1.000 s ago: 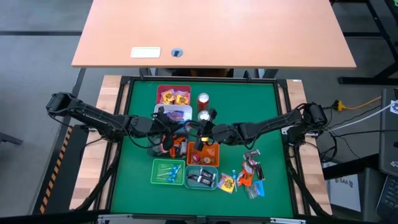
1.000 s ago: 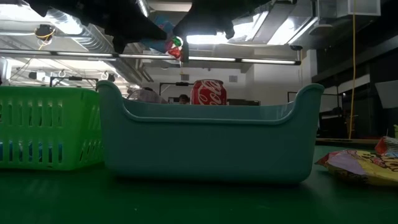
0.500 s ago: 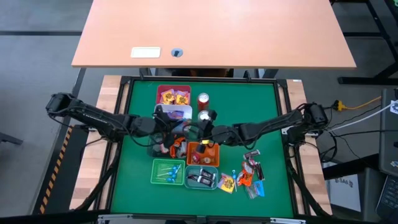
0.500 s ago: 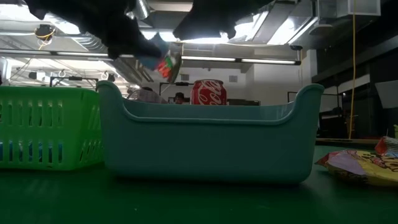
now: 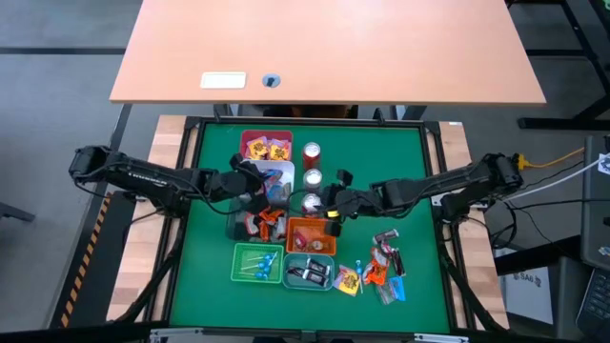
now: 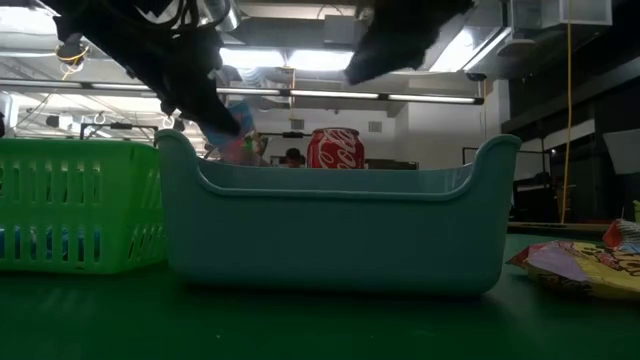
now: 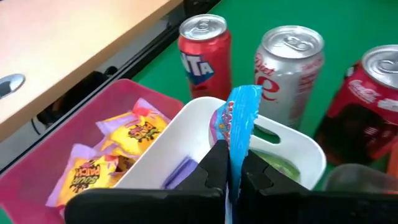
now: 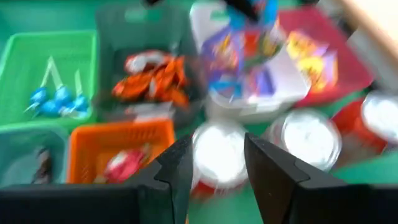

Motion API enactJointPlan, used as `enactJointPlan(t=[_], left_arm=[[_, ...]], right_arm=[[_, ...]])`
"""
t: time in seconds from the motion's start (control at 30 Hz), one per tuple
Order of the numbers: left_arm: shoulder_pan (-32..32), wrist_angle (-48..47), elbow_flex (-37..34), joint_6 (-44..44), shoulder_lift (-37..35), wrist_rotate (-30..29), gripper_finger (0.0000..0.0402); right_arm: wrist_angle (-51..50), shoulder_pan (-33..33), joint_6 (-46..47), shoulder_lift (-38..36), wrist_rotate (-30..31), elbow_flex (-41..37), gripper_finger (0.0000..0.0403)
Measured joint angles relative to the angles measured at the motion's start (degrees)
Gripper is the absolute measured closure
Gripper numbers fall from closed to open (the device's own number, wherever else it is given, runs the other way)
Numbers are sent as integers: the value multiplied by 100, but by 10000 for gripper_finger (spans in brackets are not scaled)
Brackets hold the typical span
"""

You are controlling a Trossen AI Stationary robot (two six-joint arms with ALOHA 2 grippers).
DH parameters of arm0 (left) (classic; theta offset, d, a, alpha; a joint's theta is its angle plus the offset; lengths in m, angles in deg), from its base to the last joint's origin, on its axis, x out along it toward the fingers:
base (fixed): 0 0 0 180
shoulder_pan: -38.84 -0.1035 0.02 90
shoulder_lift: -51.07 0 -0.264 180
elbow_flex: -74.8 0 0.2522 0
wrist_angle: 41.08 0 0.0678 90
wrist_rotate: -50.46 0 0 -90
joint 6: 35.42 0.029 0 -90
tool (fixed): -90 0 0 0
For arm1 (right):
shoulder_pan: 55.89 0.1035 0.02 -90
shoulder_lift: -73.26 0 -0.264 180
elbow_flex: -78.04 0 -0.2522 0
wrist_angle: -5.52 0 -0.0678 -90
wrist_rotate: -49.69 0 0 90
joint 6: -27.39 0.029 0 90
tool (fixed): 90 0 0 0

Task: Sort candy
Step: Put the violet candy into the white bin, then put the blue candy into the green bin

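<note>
Right now the left gripper (image 7: 230, 177) has its jaws pinched tight on a blue crinkly wrapped sweet (image 7: 239, 127), held upright over the white bin (image 7: 292, 152), with the pink bin (image 7: 93, 118) of yellow sweets (image 7: 84, 174) just beside it on the far side. The right gripper (image 8: 214, 168) hangs with its jaws parted and nothing between them, over the three cans (image 5: 312, 179) and near the orange bin (image 5: 312, 236). The main risk, I judge, is the drop itself: the wrapper is thin, slick film gripped by one edge, so it may cling to a finger or flutter sideways on release and land in the pink bin or among the cans. Those cans are smooth, rigid metal cylinders standing in a row with gaps between them just right of the white bin, so a low sweep by either arm could tip one. The bins are hard moulded plastic: the white and the teal bin (image 6: 335, 225) solid-walled with rounded rims, the green bin (image 6: 75, 205) slotted like a basket. Unsorted candy (image 5: 381, 267), crumpled and glossy, lies loose on the green felt-like table (image 5: 214, 157) at the near right, well apart from both grippers.
</note>
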Motion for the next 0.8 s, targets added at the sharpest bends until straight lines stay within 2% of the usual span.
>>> enactJointPlan(t=[0.17, 0.33, 0.47, 0.8], left_arm=[[-141, 1, 0, -3, 0, -4, 401], [-207, 0, 0, -5, 0, -2, 400], [-205, -7, 0, 4, 0, -2, 380], [-203, -61, 0, 2, 0, 57, 300]], right_arm=[[-803, -2, 804, -161, -711, -1, 260], [-1168, -2, 1450, -109, -1672, 4, 260], [-1319, 3, 1620, -11, -2225, -7, 260], [-1364, 459, 1934, 182, -2427, 1, 260]])
